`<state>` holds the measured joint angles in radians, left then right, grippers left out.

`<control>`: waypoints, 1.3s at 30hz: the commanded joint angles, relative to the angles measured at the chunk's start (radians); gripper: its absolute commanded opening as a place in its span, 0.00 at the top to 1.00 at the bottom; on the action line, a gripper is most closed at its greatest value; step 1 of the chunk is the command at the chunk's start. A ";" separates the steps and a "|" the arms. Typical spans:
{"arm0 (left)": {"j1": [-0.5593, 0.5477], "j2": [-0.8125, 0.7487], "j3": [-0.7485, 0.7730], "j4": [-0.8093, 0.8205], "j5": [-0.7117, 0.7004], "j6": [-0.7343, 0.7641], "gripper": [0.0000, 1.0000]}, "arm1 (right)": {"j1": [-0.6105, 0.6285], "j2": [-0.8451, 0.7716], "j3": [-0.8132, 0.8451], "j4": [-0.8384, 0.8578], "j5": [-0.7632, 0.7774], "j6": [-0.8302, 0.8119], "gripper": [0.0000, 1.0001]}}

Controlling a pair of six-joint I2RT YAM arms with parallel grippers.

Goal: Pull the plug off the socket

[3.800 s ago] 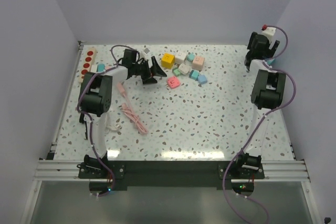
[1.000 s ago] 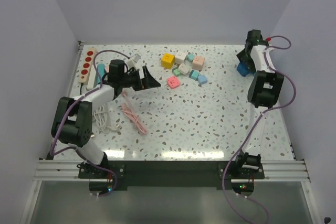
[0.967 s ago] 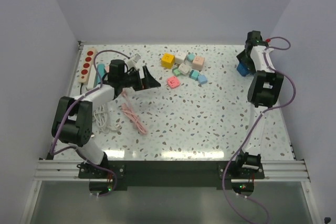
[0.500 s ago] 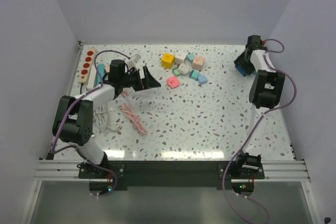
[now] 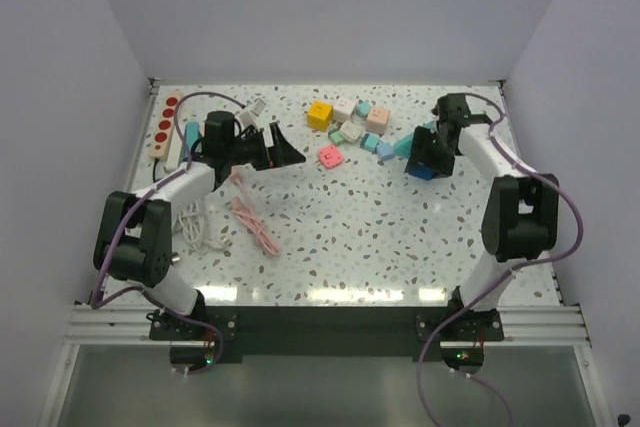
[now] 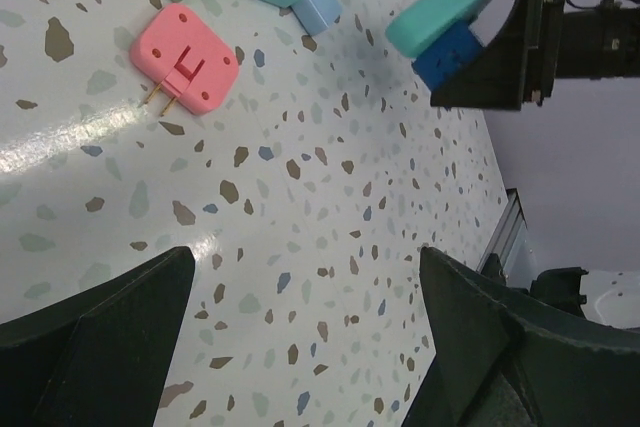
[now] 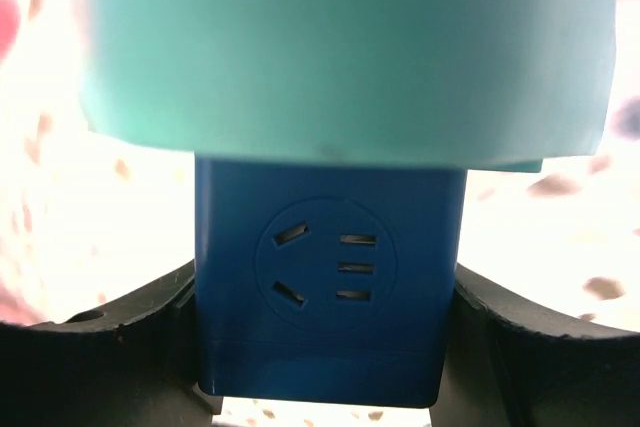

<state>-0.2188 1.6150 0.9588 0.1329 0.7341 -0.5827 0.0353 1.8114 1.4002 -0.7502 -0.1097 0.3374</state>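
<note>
Two joined pieces show right of centre: a slotted blue socket cube under a flat teal plug. We see the right gripper clamping the cube, and the left gripper with its jaws wide apart.

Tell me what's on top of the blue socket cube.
A wider teal plug block sits flush on the blue socket cube; its pins and the cube's top face are covered.

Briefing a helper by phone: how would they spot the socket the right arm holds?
On the speckled table, look right of the pastel block cluster, where the right arm's fingers grip a dark blue cube socket. It is the only dark blue piece, with a broad teal plug on it.
</note>
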 commanded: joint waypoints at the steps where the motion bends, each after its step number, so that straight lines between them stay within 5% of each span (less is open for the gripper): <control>1: -0.005 -0.069 -0.022 -0.016 0.011 0.030 0.00 | 0.096 -0.203 -0.151 -0.034 -0.132 -0.126 1.00; 8: -0.007 -0.165 -0.078 -0.131 -0.005 0.122 0.00 | 0.323 -0.235 -0.161 -0.238 -0.189 -0.296 1.00; 15: -0.022 -0.271 -0.184 -0.151 -0.027 0.101 0.00 | 0.486 -0.065 -0.017 -0.386 -0.142 -0.324 0.99; 19: -0.031 -0.276 -0.203 -0.173 -0.039 0.106 0.00 | 0.558 0.012 0.066 -0.437 -0.105 -0.314 0.87; 24: -0.033 -0.283 -0.227 -0.190 -0.061 0.109 0.00 | 0.604 0.110 0.161 -0.500 -0.032 -0.299 0.84; 31: -0.042 -0.293 -0.272 -0.156 -0.062 0.084 0.00 | 0.656 0.212 0.253 -0.557 0.010 -0.305 0.66; 39: -0.057 -0.291 -0.308 -0.118 -0.111 0.061 0.00 | 0.667 0.158 0.279 -0.512 0.018 -0.293 0.29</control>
<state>-0.2691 1.3510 0.6582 -0.0456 0.6476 -0.5091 0.7021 2.0407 1.6226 -1.2484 -0.0948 0.0521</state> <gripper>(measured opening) 0.997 0.694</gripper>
